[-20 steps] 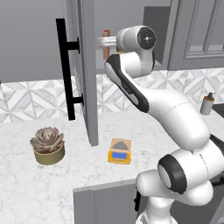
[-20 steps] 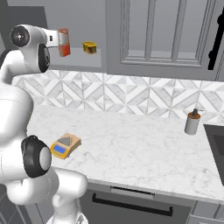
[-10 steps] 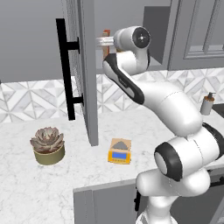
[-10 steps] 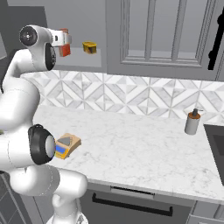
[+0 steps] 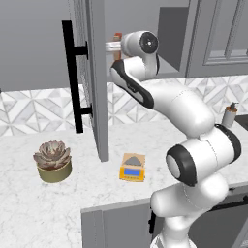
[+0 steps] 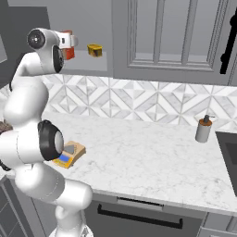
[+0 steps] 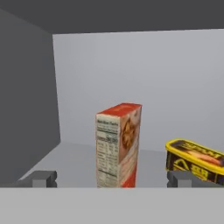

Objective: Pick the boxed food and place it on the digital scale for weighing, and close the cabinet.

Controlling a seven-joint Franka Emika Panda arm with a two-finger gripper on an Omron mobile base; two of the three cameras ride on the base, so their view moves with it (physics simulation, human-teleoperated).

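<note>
1. My tool (image 7: 112, 179) is up inside the open wall cabinet (image 5: 97, 77) with its fingers spread wide apart and nothing between them. In the hand view the two tips stand to either side of the boxed food (image 7: 118, 146), so I judge I am lined up to straddle it before closing.

2. The boxed food stands upright on the cabinet shelf (image 7: 74, 164), narrow side and front both turned toward me. That upright stance leaves its two broad faces free for my fingers. It is apart from the back wall, as far as I can tell.

3. Just to its right on the same shelf lies a squat yellow tin (image 7: 197, 162), apart from the carton. My right fingertip sits in front of that tin, so I must keep clear of it when I close.

4. The cabinet door is swung out over the bench (image 5: 72, 203), its long black bar handle (image 5: 72, 82) facing left. It has to stay open while I reach in; closing it comes last.

5. The digital scale (image 5: 132, 167) lies flat on the bench below the cabinet, near the door's lower edge, plate bare. That is where the carton must go.

6. A potted succulent (image 5: 52, 161) sits to the left of the scale, and a small dispenser bottle (image 6: 203, 129) far to the right; both are well away from my path.

7. Writing: the carton's side carries a panel of small print like a nutrition table, too fine to read. The tin's lid has yellow lettering that I cannot make out.
</note>
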